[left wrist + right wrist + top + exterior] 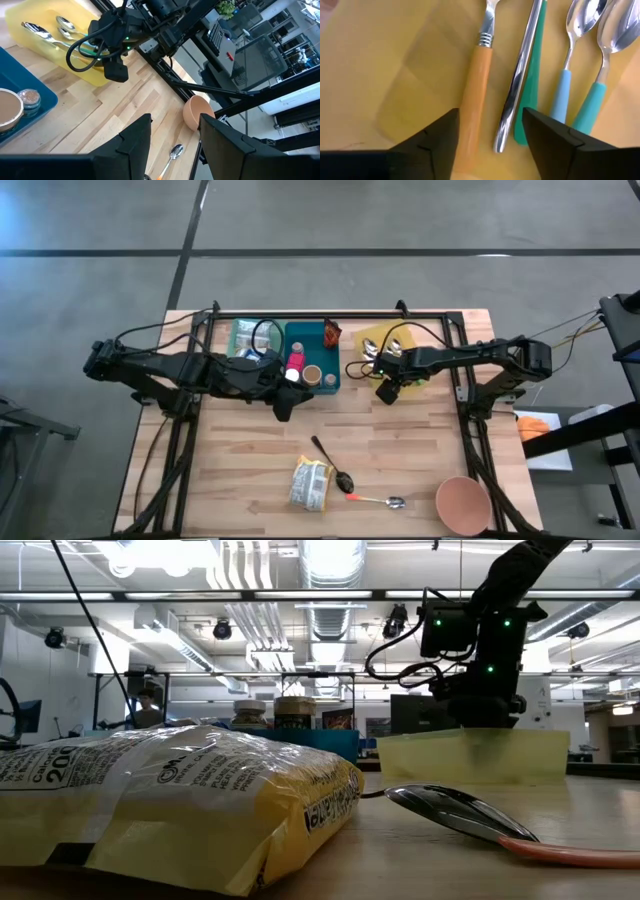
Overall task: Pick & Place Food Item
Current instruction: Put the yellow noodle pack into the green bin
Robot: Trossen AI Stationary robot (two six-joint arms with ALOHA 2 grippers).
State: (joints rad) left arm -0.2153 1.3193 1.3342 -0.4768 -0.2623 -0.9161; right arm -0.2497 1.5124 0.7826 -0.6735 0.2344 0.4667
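Note:
The food item, a yellow and white packet (311, 483) (180, 802), lies flat on the wooden table near its front edge; no gripper touches it. My right gripper (490, 117) (386, 390) points down, open, over the near end of the yellow cutlery tray (372, 338). Below its fingers lie an orange-handled utensil (479, 80), a silver one (517, 75) and a green one (532, 80). My left gripper (175, 125) (284, 404) hangs open above the table beside the blue tray (300, 335), with nothing between its fingers.
The blue tray holds jars and bottles (312, 373); a green tray (243, 338) stands to its left. A black spoon (332, 465) and an orange-handled spoon (372, 500) (470, 815) lie beside the packet. A pink bowl (463, 503) sits at the front right corner.

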